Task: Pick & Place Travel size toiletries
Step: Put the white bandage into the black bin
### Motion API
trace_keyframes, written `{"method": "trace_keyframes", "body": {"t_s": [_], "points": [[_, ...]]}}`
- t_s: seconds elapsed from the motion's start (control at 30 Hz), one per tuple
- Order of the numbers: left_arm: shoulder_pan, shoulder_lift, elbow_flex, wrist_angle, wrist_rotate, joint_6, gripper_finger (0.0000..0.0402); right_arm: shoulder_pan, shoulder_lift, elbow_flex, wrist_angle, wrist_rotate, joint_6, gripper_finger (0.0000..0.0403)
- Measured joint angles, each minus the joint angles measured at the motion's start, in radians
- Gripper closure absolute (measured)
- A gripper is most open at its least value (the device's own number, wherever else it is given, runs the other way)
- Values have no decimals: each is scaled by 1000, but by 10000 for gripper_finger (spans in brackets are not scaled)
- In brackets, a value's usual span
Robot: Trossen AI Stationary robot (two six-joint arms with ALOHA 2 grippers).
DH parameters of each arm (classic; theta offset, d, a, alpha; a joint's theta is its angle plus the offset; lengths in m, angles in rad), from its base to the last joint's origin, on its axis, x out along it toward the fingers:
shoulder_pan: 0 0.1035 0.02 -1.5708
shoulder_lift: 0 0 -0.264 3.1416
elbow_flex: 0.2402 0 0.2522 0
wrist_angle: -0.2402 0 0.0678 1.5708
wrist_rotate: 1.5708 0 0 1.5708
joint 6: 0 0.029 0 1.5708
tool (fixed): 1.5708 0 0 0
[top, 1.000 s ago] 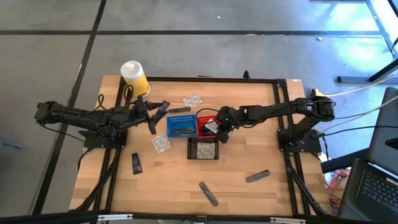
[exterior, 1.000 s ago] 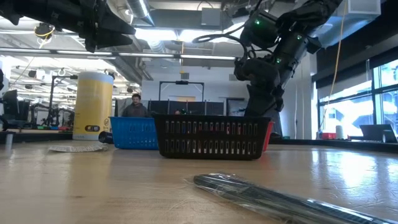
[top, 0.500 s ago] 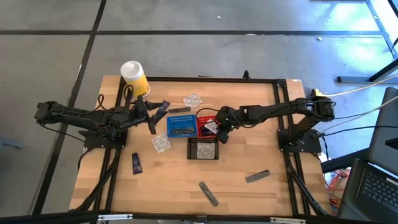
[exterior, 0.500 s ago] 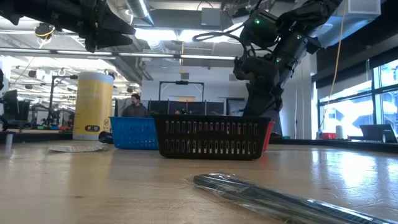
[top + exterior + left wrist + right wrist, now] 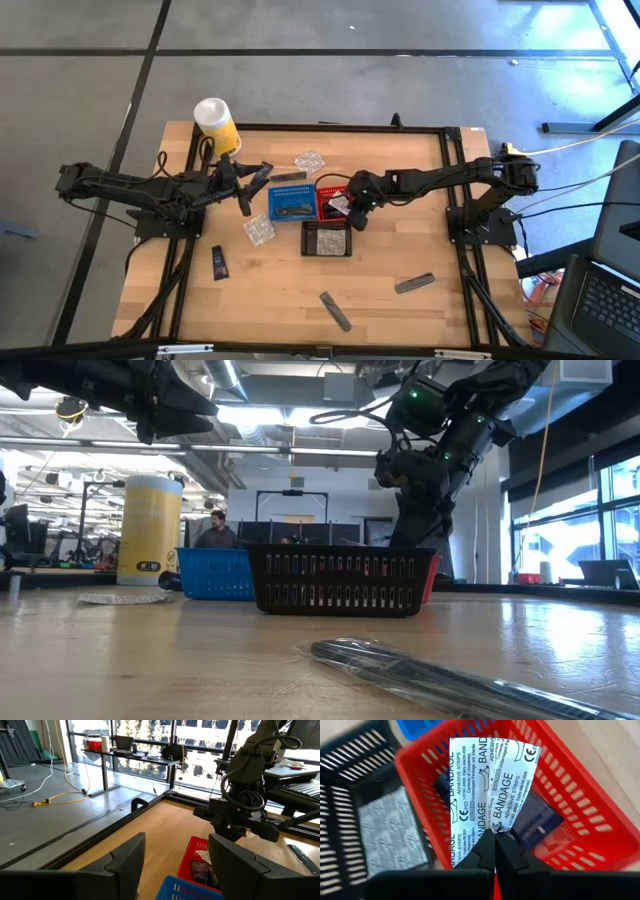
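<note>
So, nearest the low camera a long slim grey tube [image 5: 460,682] lies flat on the tabletop [image 5: 380,300], with another grey tube [image 5: 414,283] off toward the right arm's side and a dark navy sachet [image 5: 218,262] lying on the left side. Behind those sit the three mesh baskets: the black basket [image 5: 326,240] with a pale crinkly packet inside, then the blue basket [image 5: 292,203] and the red basket [image 5: 331,198] side by side just past it. The right gripper [image 5: 494,846] hangs right over the red basket, fingers pinched tight on a white bandage strip packet [image 5: 487,790] that dangles above a dark sachet already lying in there. A clear packet [image 5: 259,230] rests on the wood beside the blue basket, and another one [image 5: 309,160] lies further back. The left gripper [image 5: 262,172] hovers above the tabletop off to the blue basket's side, fingers spread fairly wide with nothing between them. Way at the back corner stands the white-and-yellow canister [image 5: 215,123], and in the room beyond a person [image 5: 216,532] is visible.
</note>
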Motion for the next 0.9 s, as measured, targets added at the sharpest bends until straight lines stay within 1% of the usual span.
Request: {"method": "trace_keyframes", "body": {"t_s": [0.13,0.27,0.43,0.67,0.73,0.9], "points": [[0,0,0,0,0,0,190,12,0,0,81,-56,-18,403],[0,0,0,0,0,0,190,28,0,2,133,-70,-33,403],[0,0,0,0,0,0,190,57,0,43,132,-66,-71,403],[0,0,0,0,0,0,190,140,-1,128,106,-73,-113,403],[0,0,0,0,0,0,190,167,-1,132,94,-58,-113,403],[0,0,0,0,0,0,190,245,11,133,92,22,-110,403]]}}
